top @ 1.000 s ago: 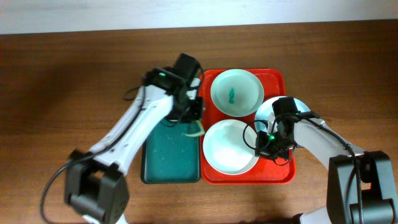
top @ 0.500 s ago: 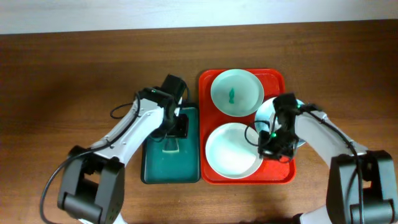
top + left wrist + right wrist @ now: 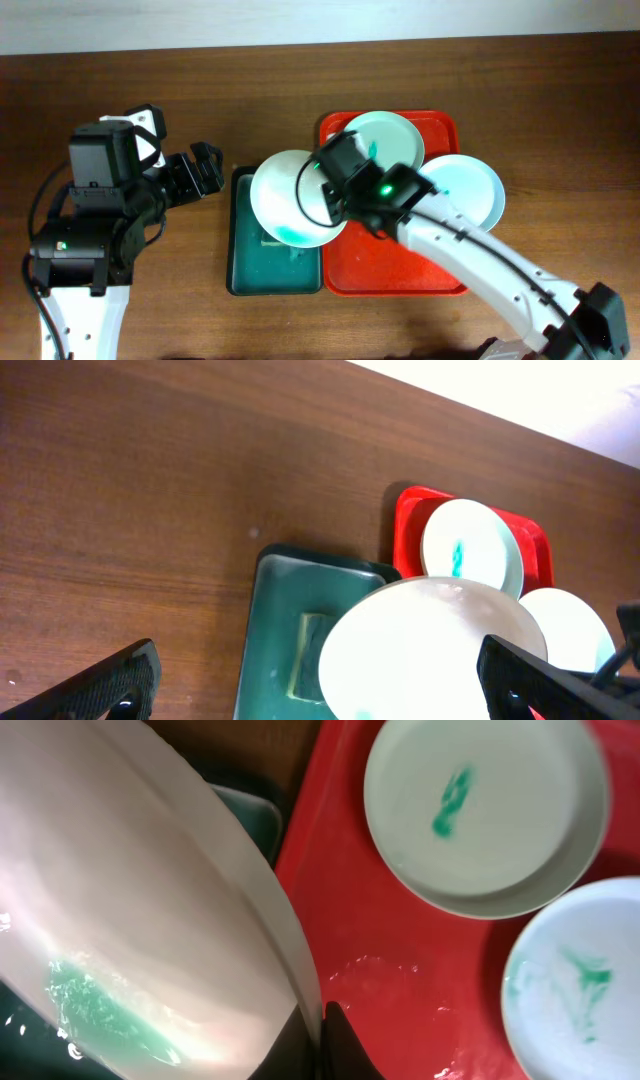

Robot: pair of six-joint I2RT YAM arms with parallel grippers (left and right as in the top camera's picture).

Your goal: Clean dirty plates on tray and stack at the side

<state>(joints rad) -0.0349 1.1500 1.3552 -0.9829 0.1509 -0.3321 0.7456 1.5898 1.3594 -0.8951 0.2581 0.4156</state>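
The right gripper (image 3: 335, 198) is clamped on the rim of a smooth, round held plate (image 3: 285, 195), tilted and wet with teal, over the dark green tray (image 3: 250, 270). Just beyond the gripper lies a smeared plate (image 3: 385, 150) and to its right another plate (image 3: 465, 190), both on the glossy red tray (image 3: 360, 260). The left gripper (image 3: 197, 170) gapes wide and empty.

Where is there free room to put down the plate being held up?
Bare: the red tray's front half, below its two plates, and the wooden table right of it. Crowded: the tray's back, and the green tray under the lifted plate.
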